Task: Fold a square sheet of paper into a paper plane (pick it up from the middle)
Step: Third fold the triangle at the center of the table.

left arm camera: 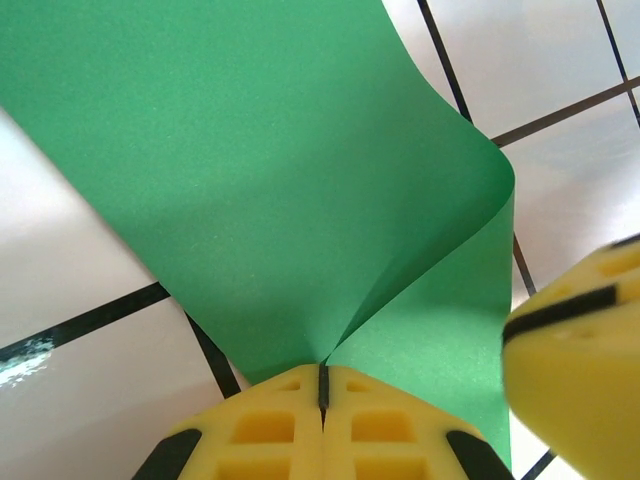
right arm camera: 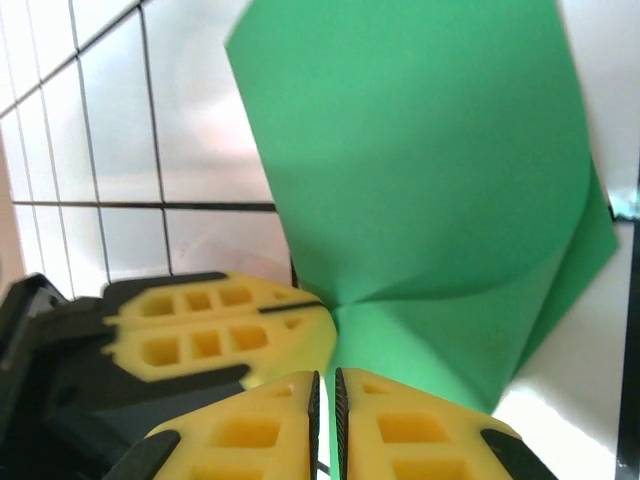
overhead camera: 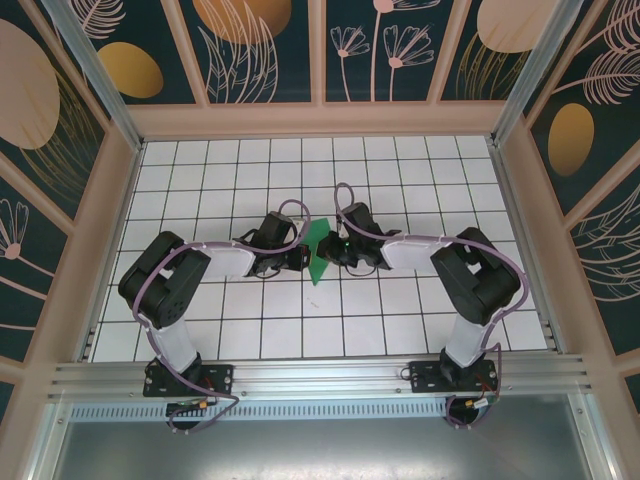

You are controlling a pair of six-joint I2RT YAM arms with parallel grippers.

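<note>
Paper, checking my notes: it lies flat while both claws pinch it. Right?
Not flat: the paper bends over in a curl, as the left wrist view shows. Only the left claw pinches it.

No legible text, label, brand, number or sign was noted in any view. The sheet of paper point(left arm camera: 250, 170) was plain green, the desk point(overhead camera: 400, 335) bore only a black grid, and the wall panels point(overhead camera: 260, 50) carried leaf and flower patterns.
</note>
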